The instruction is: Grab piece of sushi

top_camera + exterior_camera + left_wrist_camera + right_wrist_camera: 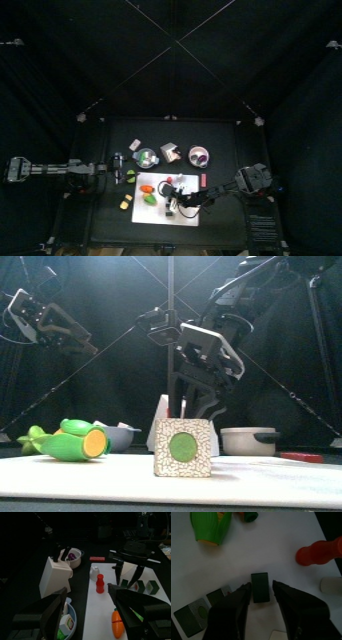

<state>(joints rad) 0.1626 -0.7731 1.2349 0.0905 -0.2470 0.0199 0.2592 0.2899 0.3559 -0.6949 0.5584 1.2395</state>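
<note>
A dark-wrapped piece of sushi [260, 594] lies on the white board [271, 547], between the jaws of my right gripper [261, 586]. The jaws are open and stand close on either side of it. A second sushi piece with a green centre [198, 612] lies beside it and stands near and large in the front view [183, 448], with the right gripper [178, 406] hanging behind it. My left gripper [87, 607] is open and empty at the table's left, off the board. The left wrist view shows the sushi pieces [138, 586] under the right arm.
A red bottle [321, 553], a green and yellow corn [211, 527] and a carrot [117, 623] lie on the board. A white knife block, a bowl with something purple [72, 556] and another bowl [67, 619] stand beside the board.
</note>
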